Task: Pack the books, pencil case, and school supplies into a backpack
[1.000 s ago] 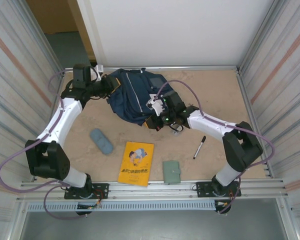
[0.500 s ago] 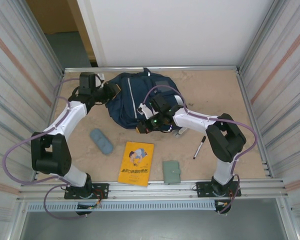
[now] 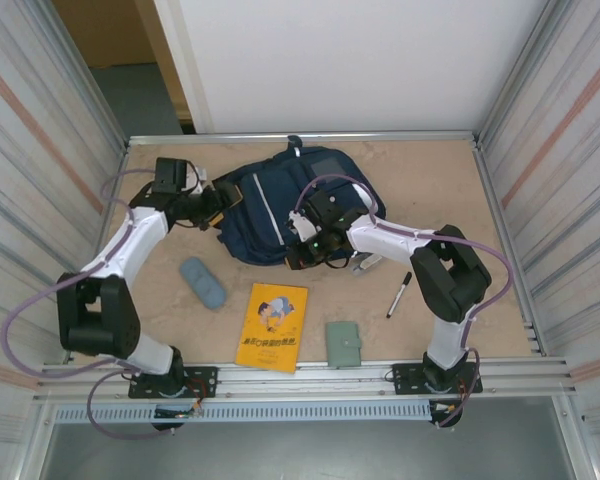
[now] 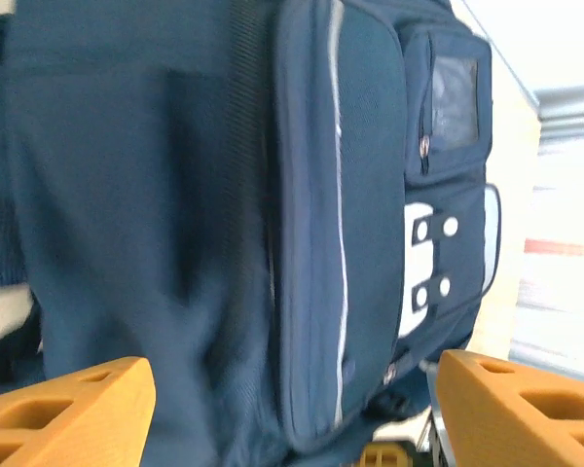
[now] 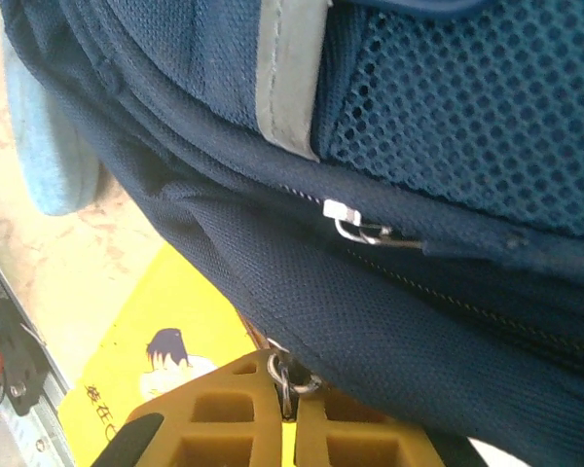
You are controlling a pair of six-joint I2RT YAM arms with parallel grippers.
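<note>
My backpack [image 3: 255, 215] lies far-centre on the sandy table [image 3: 440, 190].
Ribbed metal walls [image 3: 30, 150] flank it; my left gripper [image 3: 223, 205] gapes wide at its left edge, and my right gripper [image 3: 296, 258] is pinched onto a zip ring [image 5: 294, 379] on its near seam.

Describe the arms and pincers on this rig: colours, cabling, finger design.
Both arms match: the left arm and right arm have white link shells, black joint housings and black bases. A lilac cable loops loosely along each. The left pincer and right pincer carry blocky orange-yellow plastic fingers with moulded rectangular pockets.
</note>
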